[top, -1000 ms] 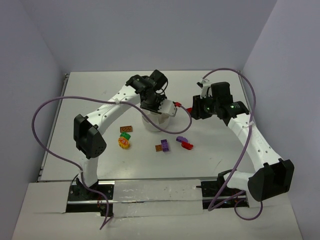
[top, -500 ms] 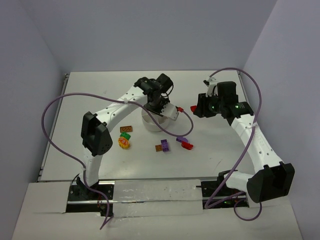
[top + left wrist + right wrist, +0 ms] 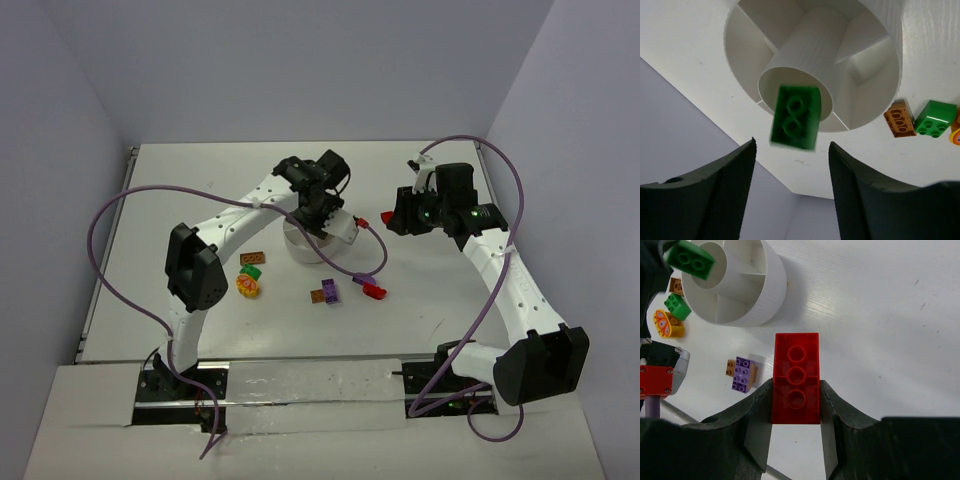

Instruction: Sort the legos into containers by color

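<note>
**Left jaws apart over dish; right jaws clamped on red brick**

Left gripper [image 3: 792,146]: 2 dark matte fingers stand apart, grasping nothing. A green brick [image 3: 795,117], rectangular, glossy and motion-blurred, sits in the gap just beyond the fingertips and touches neither finger. It overlaps the mouth of the centre well [image 3: 812,45], a ribbed white cylinder. Around the well, thin straight walls split the round white plastic dish [image 3: 880,95] into wedge compartments; those in view hold nothing. Right of the right finger, just outside the dish wall, lie 1 brown-orange brick [image 3: 899,119] with 3 studs showing and 1 small green brick [image 3: 935,119], side by side on the white table [image 3: 685,30].

Right gripper [image 3: 796,386]: fingers clenched on the long sides of 1 red brick [image 3: 796,375], smooth, with 3 round studs in a row facing the camera. Beyond the left finger, a purple brick [image 3: 742,374] lies on the faintly grained tabletop. The dish stands further out, up-left of the fingertips.
</note>
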You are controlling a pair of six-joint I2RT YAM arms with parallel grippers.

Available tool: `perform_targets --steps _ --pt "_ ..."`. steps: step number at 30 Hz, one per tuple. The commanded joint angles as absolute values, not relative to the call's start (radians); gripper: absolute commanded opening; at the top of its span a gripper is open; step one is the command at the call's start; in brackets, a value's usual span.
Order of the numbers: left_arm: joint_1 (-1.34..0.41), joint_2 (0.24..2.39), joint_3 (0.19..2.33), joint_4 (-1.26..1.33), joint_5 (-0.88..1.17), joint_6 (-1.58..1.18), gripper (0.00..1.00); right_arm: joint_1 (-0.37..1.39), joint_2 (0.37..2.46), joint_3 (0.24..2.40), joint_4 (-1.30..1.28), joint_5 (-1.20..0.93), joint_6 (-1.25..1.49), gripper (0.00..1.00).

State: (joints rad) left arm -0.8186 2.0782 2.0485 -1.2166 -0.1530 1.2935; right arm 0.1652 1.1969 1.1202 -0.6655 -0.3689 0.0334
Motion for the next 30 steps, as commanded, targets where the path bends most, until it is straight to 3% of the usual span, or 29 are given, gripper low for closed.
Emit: perform_targets --steps 1,3,4,10,14,17,20,23,30 --pt "-0.827 2.088 2.108 -1.195 -0.163 1.307 0.71 0.158 1.167 1.121 -0.635 -0.388 0.040 0.00" --pt "-0.827 2.086 2.121 -1.195 -0.161 1.308 0.84 0.156 1.166 1.121 -0.635 -0.389 0.040 0.00" --pt "-0.827 2.082 2.129 -1.190 -0.161 1.307 0.85 0.157 1.168 1.121 -0.635 -0.390 0.040 0.00" --pt "-0.815 2.028 2.228 -1.146 -0.109 1.223 0.85 0.156 1.176 1.129 -0.635 -0.391 0.040 0.00" --pt "-0.753 1.914 2.214 -1.054 -0.031 0.968 0.81 0.158 1.175 1.135 -0.639 -0.394 0.038 0.00" --pt "-0.688 1.760 2.032 -0.978 0.016 0.723 0.79 0.156 1.170 1.132 -0.637 -0.393 0.038 0.00" --pt "-0.551 1.585 1.794 -0.918 0.168 0.467 0.86 0.156 1.174 1.132 -0.637 -0.394 0.037 0.00" --pt "-0.435 1.416 1.565 -0.860 0.350 0.485 0.99 0.156 1.185 1.132 -0.637 -0.393 0.035 0.00" --pt "-0.248 1.242 1.230 -0.840 0.512 0.838 0.91 0.157 1.214 1.163 -0.652 -0.400 0.035 0.00"
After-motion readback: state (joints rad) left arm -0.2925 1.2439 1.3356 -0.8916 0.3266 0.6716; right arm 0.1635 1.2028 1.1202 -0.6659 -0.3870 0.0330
